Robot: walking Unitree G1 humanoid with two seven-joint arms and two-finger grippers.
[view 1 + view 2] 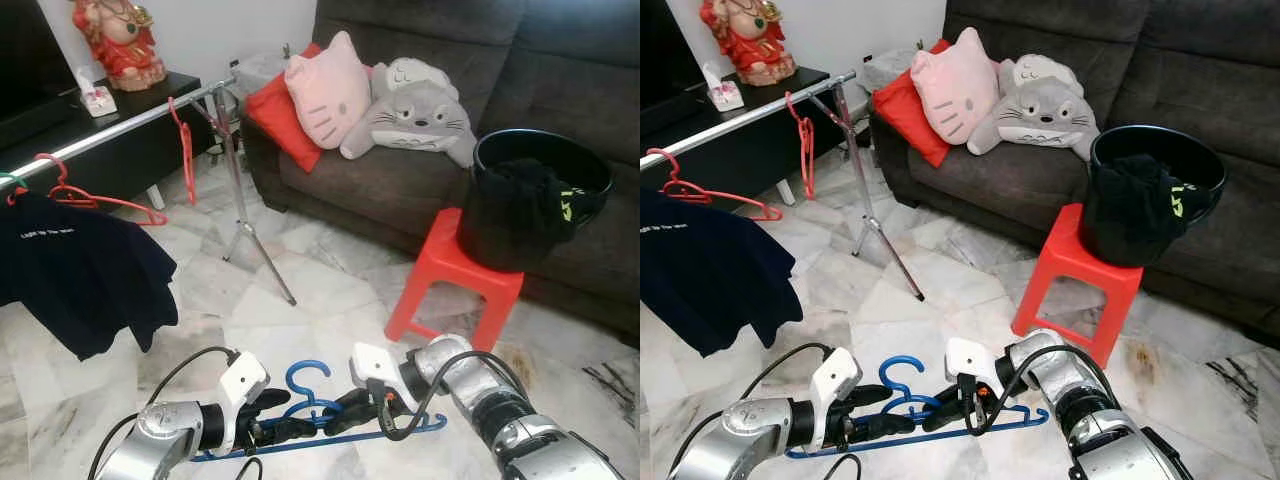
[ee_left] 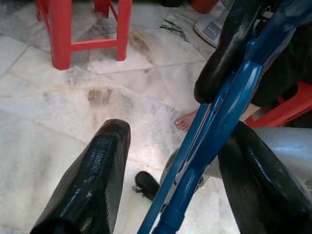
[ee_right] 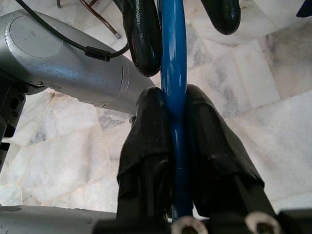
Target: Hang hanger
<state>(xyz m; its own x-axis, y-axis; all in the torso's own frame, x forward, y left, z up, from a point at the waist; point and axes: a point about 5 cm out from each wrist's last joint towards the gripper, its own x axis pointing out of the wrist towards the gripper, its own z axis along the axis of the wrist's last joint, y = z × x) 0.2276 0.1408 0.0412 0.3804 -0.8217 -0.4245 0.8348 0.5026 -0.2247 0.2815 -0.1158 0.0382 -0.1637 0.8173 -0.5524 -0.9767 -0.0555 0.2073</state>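
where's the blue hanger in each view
Left eye view: blue plastic hanger at bottom centre, between both claws, above the floor.
Right eye view: bottom centre, slightly further left.
Left wrist view: blue bar running diagonally between the left claw's open fingers.
Right wrist view: vertical blue bar pinched by the right claw.
Shared landmark: red plastic stool, also in the left wrist view.

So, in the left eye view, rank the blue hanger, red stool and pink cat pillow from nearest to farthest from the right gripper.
1. Blue hanger: clamped in the right gripper.
2. Red stool: on the floor beyond, rightward.
3. Pink cat pillow: on the sofa, farthest.
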